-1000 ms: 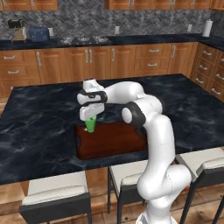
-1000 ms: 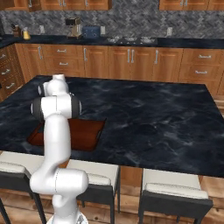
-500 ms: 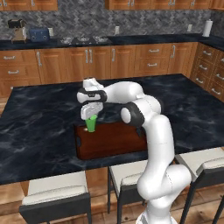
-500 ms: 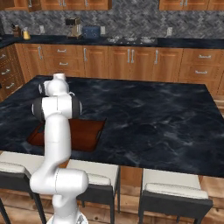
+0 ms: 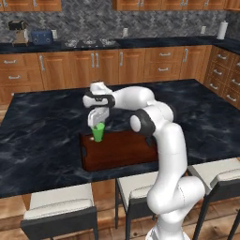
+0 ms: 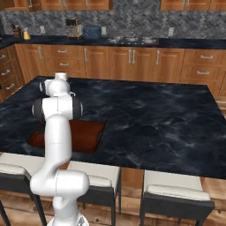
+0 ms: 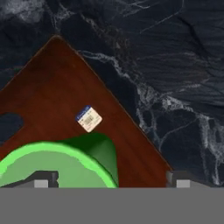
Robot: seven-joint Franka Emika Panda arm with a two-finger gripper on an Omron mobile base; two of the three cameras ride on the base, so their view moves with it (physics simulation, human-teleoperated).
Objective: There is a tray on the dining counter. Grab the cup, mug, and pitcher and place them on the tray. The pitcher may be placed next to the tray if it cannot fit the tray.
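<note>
One cup [image 5: 98, 132] stands upright on tray [image 5: 123, 151], near its left end, on table [image 5: 42, 145]. We see pincer [image 5: 97, 123] spread wide above cup, gripping nothing.

Base views flank tray [image 5: 119, 151]; hand view close above.
</note>
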